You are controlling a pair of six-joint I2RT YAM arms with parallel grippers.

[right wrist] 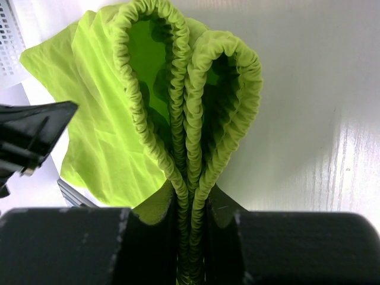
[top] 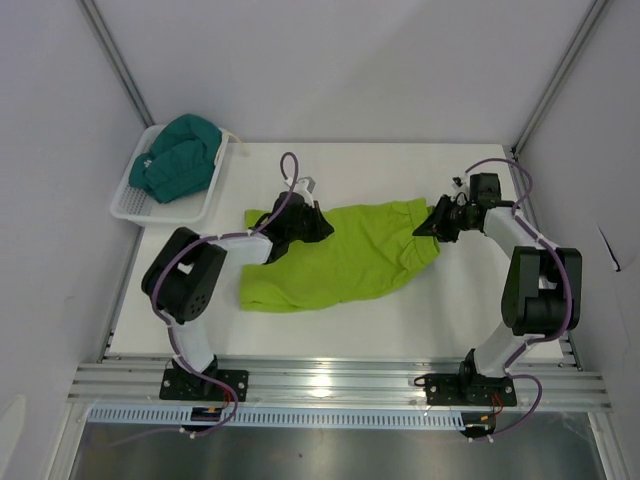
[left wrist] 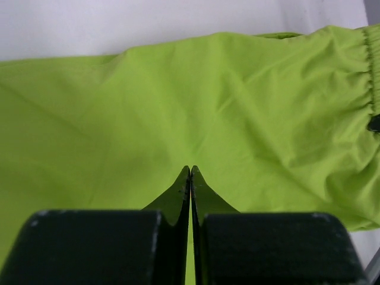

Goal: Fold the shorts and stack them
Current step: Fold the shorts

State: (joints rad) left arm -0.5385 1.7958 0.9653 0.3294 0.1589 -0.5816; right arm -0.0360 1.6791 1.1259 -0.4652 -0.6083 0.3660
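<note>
The lime green shorts lie spread across the middle of the white table. My left gripper is over their upper left part; in the left wrist view its jaws are shut, with the tips empty above the green cloth. My right gripper is at the right end of the shorts, shut on the bunched elastic waistband. The waistband loops open above the fingers. The dark teal shorts are heaped in the basket at the back left.
A white mesh basket stands at the table's back left corner. Grey walls and metal posts close in the back and sides. The aluminium rail with both arm bases runs along the near edge.
</note>
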